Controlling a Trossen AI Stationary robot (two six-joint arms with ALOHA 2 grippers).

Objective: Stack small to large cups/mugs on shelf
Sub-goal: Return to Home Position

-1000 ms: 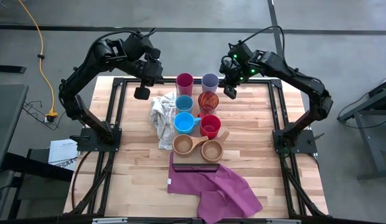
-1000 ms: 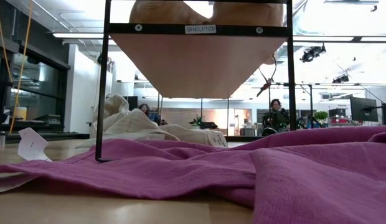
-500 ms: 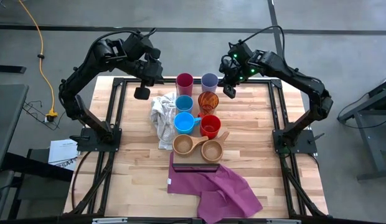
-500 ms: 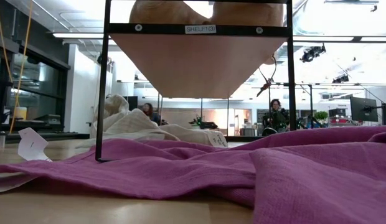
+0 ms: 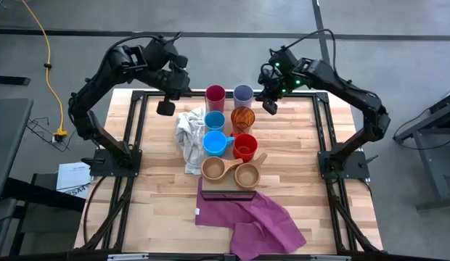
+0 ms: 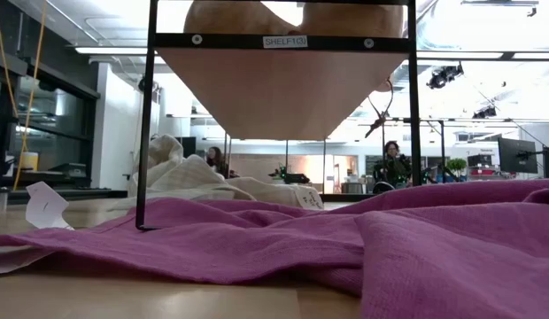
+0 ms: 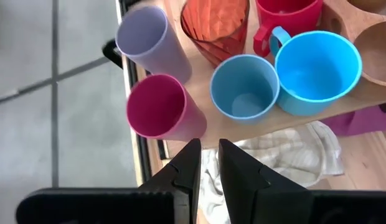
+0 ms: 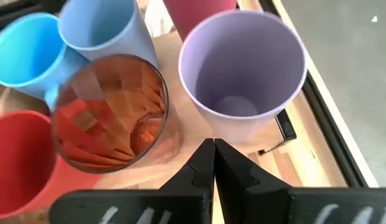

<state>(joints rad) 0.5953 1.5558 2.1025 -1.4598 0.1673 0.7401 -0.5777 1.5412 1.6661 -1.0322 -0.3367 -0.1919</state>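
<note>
Lavender tumbler (image 8: 243, 81) is seen just ahead of right gripper (image 8: 213, 144), fingers pressed together, nothing held. Left gripper (image 7: 208, 144), fingers all but touching, is hung by magenta tumbler (image 7: 157, 106). Next on the shelf (image 6: 283, 89), in 2 rows: orange-red tumbler (image 5: 242, 116), blue mugs (image 5: 213, 142), red mug (image 5: 245, 147), wooden cups (image 5: 213, 168), insides bare. White cloth (image 5: 187, 138) is bunched alongside. Purple cloth (image 6: 345, 248) fills low view's foreground; cups cut off at top there.
</note>
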